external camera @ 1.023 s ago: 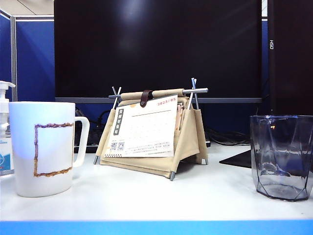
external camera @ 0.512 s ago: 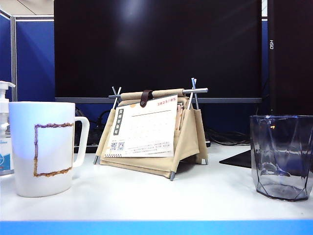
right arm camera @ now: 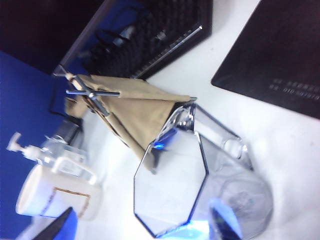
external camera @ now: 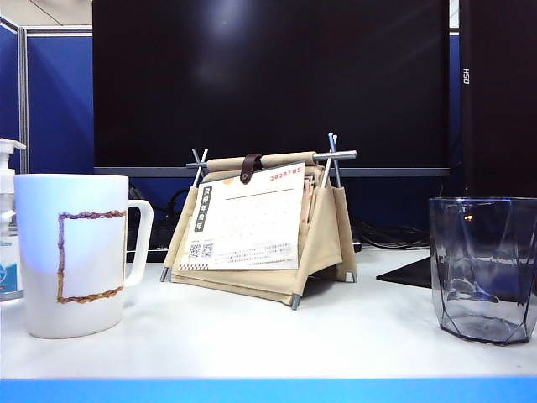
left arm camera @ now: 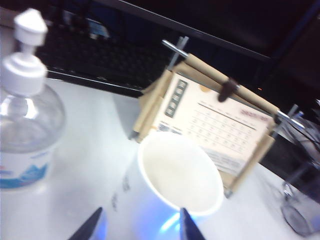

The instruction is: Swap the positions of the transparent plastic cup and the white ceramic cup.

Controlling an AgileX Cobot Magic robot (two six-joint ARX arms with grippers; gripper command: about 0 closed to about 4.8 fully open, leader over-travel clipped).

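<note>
white ceramic cup [external camera: 74, 253]: parked upright on the left side of the counter [external camera: 252, 336], handle turned toward the middle, purple-brown rectangle facing the exterior camera.
transparent plastic cup [external camera: 484, 269]: upright at the far right of the counter, well apart from the mug.
left end effector [left arm camera: 137, 226]: seen only in its wrist view, in front of the mug; fingers spread apart, nothing gripped.
right end effector [right arm camera: 142, 222]: in front of the faceted cup, fingers wide apart, nothing gripped.
desk calendar [external camera: 260, 222]: placed between the cups, farther back.
pump bottle [left arm camera: 25, 120]: just beside the mug.
</note>
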